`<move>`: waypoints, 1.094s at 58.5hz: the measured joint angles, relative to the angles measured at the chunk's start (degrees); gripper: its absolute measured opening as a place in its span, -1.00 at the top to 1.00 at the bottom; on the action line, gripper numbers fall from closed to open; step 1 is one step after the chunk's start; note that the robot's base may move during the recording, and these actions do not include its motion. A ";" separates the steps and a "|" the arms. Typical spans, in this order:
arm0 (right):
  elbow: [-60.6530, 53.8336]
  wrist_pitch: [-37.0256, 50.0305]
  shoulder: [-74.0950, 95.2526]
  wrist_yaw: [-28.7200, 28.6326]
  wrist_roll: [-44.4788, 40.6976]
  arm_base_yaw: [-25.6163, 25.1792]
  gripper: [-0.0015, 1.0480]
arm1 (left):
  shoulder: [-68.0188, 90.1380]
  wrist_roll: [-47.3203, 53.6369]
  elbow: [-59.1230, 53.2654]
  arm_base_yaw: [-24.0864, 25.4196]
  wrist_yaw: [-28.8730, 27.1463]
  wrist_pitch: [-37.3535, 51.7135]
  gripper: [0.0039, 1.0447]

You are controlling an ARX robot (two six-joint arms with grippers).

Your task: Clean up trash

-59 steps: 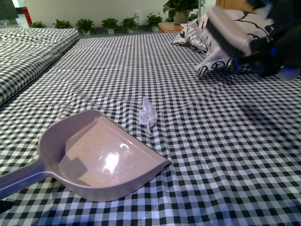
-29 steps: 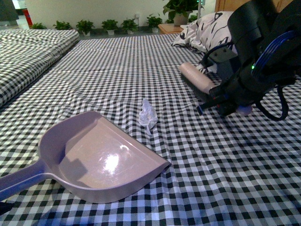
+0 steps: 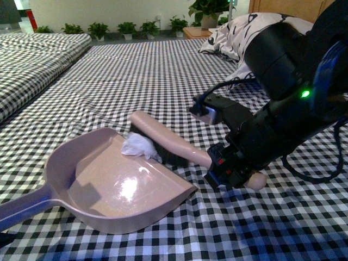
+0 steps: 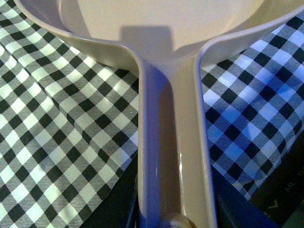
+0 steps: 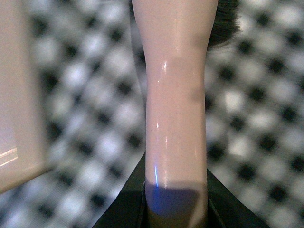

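Checkered bedsheet (image 3: 163, 70) under everything. Dustpan (image 3: 103, 185) lies flat on it, mouth toward brush, so I can sweep straight in. My left gripper (image 4: 175, 221) clamped round dustpan handle (image 4: 173, 142), bracing pan. Right gripper (image 3: 231, 168) closed on brush (image 3: 163, 136) handle, bristles down at dustpan lip. Trash (image 3: 138, 145) sits just inside lip, against bristles. Looks nearly done to me.
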 joint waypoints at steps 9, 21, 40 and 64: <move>-2.86 -2.47 -7.58 -10.01 -2.12 -1.86 0.63 | 0.00 0.00 0.00 0.00 0.00 0.00 0.50; -7.48 2.19 -12.11 -4.07 -3.26 -7.69 0.63 | 0.00 0.02 0.00 0.02 0.00 0.00 0.50; -13.20 14.93 -21.05 3.26 10.93 -16.28 0.63 | -1.42 -10.38 -4.83 0.28 -3.15 16.83 0.50; -16.06 5.38 -42.01 -15.13 23.39 -31.61 0.63 | -19.12 -37.97 -8.55 0.61 -21.92 30.21 0.50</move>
